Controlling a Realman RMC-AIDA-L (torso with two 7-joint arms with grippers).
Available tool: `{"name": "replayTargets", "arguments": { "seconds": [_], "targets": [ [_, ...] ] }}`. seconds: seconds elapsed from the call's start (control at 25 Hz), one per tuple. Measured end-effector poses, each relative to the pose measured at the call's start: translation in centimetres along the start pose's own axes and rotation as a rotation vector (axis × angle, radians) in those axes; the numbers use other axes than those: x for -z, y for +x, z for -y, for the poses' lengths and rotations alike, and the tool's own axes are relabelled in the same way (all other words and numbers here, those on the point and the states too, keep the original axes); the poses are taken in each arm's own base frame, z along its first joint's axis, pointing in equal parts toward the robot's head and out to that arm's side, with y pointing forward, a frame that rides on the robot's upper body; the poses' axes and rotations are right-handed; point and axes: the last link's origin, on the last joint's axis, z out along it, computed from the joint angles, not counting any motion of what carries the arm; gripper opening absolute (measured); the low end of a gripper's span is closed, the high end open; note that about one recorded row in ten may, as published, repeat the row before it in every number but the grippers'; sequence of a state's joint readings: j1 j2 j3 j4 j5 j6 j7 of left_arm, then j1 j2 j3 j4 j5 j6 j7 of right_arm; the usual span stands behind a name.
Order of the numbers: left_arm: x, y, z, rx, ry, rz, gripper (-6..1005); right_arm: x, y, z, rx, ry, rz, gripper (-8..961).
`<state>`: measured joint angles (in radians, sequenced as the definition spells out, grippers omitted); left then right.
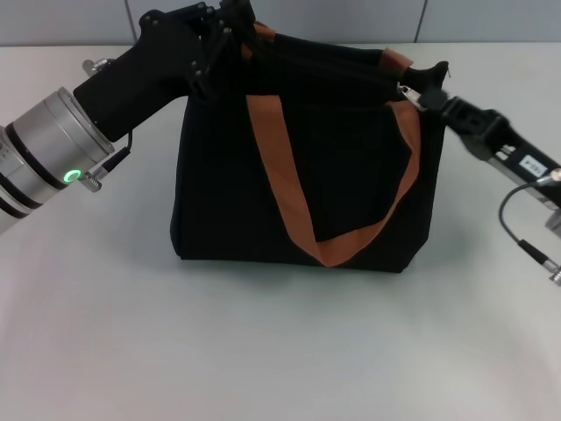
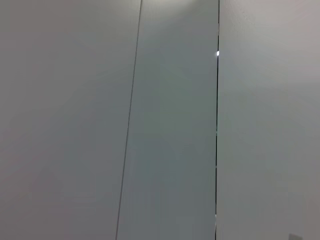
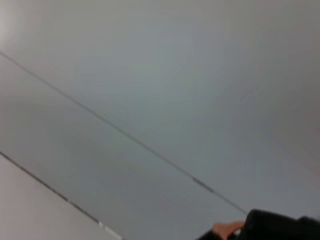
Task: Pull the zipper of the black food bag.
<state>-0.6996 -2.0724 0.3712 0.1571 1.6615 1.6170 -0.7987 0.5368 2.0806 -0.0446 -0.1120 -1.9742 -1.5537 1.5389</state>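
The black food bag (image 1: 298, 167) stands upright in the middle of the table, with orange-brown handles (image 1: 289, 189) hanging down its front. My left gripper (image 1: 230, 37) is at the bag's upper left corner and is shut on the fabric there. My right gripper (image 1: 422, 98) is at the upper right end of the zip line, shut on the small silver zipper (image 1: 407, 90). The right wrist view shows mostly wall panels, with a corner of the bag (image 3: 280, 226) and a bit of orange strap (image 3: 226, 230) at the bottom edge. The left wrist view shows only wall panels.
The pale table (image 1: 263, 351) stretches in front of and beside the bag. Grey wall panels (image 1: 351, 17) stand behind it. A cable (image 1: 526, 237) loops off my right arm at the right edge.
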Motion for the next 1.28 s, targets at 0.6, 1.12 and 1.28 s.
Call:
{"name": "replayTargets", "arguments": {
  "seconds": [0.6,1.12,1.28],
  "targets": [
    [1.5,0.2,0.7,0.029,0.104,-0.055,114,1.9,0.6,-2.3,0.271,-0.119,0.188,167],
    [10.3,2.3,0.2,0.011,0.256,-0.221,546,3.0,1.2,-2.8,0.407,-0.124,0.236,591],
    [14.6,2.0,-0.6,-0.007,0.351,-0.189,774,3.1,1.4,-3.0,0.463,-0.128,0.234,641]
  ]
}}
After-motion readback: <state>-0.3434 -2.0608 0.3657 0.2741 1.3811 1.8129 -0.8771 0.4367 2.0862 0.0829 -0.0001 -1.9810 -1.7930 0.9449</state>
